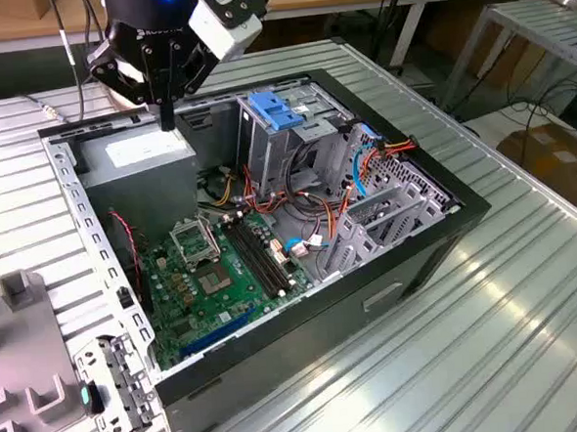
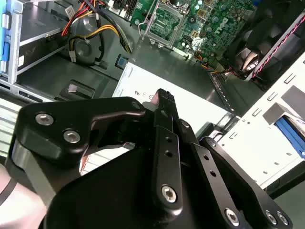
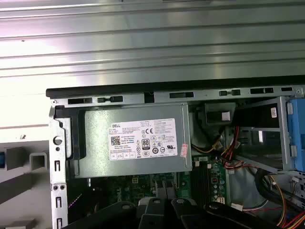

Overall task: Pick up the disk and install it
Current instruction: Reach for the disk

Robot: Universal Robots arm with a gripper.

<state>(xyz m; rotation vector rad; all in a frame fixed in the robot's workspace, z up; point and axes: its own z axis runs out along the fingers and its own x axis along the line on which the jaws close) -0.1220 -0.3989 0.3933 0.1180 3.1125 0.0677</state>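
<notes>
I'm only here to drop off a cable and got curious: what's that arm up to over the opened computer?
The robot arm's claw hangs over one corner of the open computer case, just above the grey power supply box with its white sticker. The jaws look shut with nothing between them, so the claw holds no disk at this moment. A light-blue bracket sits on top of the drive cage further along the case.

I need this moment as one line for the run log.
tool: shut, holds nothing | position: above grey power supply box in open computer case | contact with box: cannot tell
</notes>
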